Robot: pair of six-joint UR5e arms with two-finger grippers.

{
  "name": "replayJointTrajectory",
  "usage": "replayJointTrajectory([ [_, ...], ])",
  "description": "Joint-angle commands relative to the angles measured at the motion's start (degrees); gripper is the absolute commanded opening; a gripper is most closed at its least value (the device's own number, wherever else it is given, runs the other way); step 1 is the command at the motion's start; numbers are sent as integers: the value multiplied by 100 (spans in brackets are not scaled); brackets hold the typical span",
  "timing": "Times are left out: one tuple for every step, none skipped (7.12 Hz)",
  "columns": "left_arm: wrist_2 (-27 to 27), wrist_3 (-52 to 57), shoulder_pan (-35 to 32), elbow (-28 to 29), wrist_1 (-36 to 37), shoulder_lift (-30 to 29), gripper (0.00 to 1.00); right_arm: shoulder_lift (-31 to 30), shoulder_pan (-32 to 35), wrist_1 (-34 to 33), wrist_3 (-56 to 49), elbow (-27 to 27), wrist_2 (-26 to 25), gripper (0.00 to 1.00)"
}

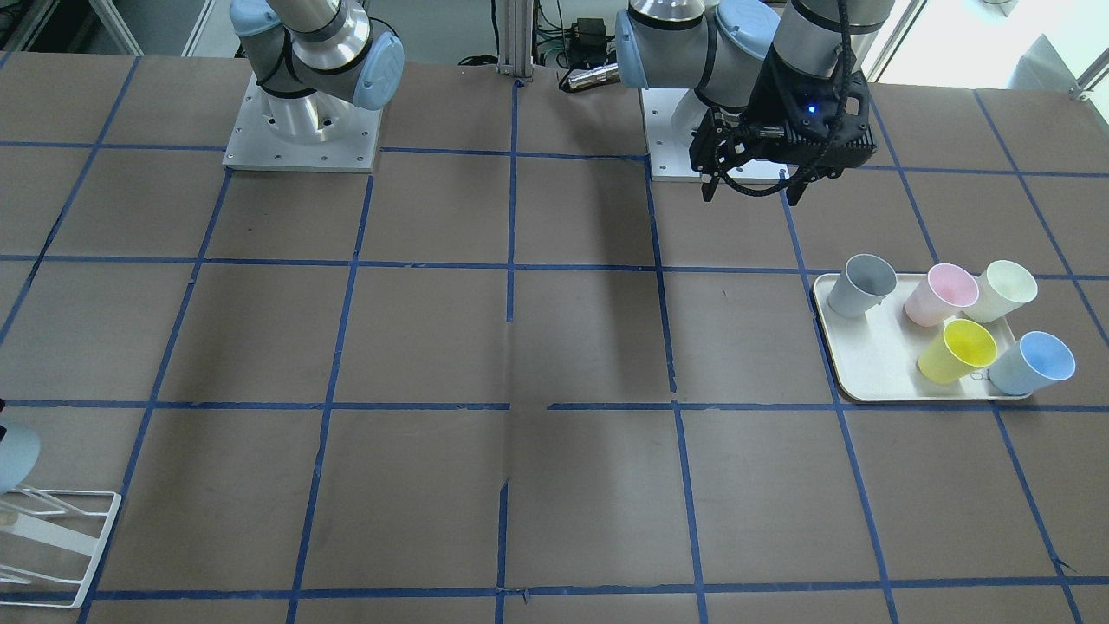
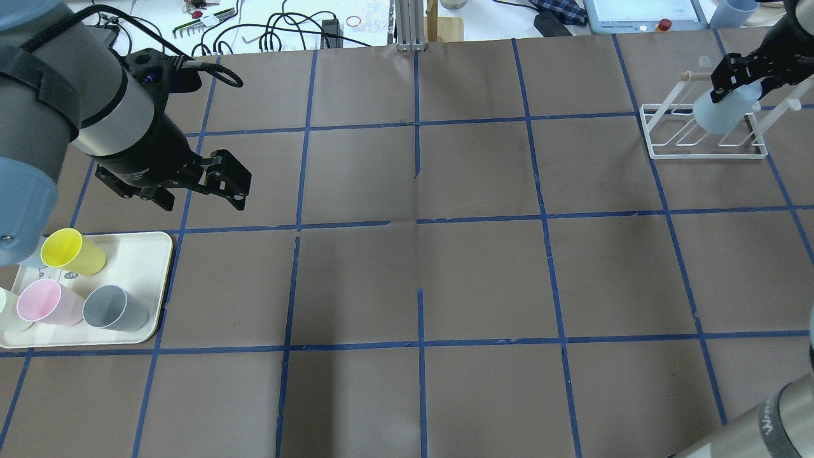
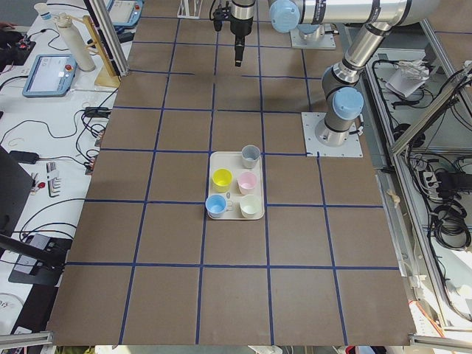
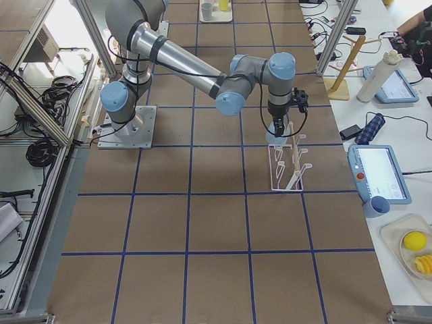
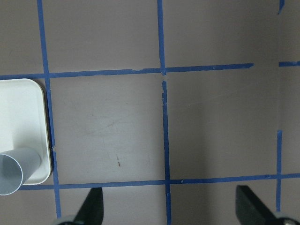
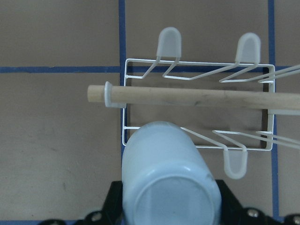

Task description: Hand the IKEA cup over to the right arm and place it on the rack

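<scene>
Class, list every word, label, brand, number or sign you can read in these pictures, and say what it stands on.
No text is readable in any view.
Small dark marks on the tray: too small to read.
Dark marks on the right arm: blurred, unreadable.
Tablet screen beside the table: too small to read.
The IKEA cup: no print shows.

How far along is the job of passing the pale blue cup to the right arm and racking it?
Done: the handover, since the right gripper grips the IKEA cup while the left gripper hangs open and empty near the tray. In hand: the cup is held bottom-up over one end of the rack. Left: seating it on the rack and letting go.
</scene>
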Motion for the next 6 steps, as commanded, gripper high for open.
replayJointTrajectory([
  [-7, 0, 0, -8, 8, 12, 100, 129, -12, -45, 30, 7, 47, 79],
  [2, 9, 0, -60, 8, 29, 100, 156, -3, -37, 47, -11, 30, 100],
  [-7, 0, -9, -43, 8, 38, 100, 121, 5, -45, 56, -19, 4, 100],
  [-7, 0, 0, -26, 8, 29, 100, 69, 49, -37, 82, -37, -14, 100],
  [-7, -8, -9, -43, 8, 38, 100, -62, 58, 33, 91, -89, 3, 100],
  [2, 0, -9, -43, 0, 55, 100, -351, 171, 234, 91, -107, -5, 100],
])
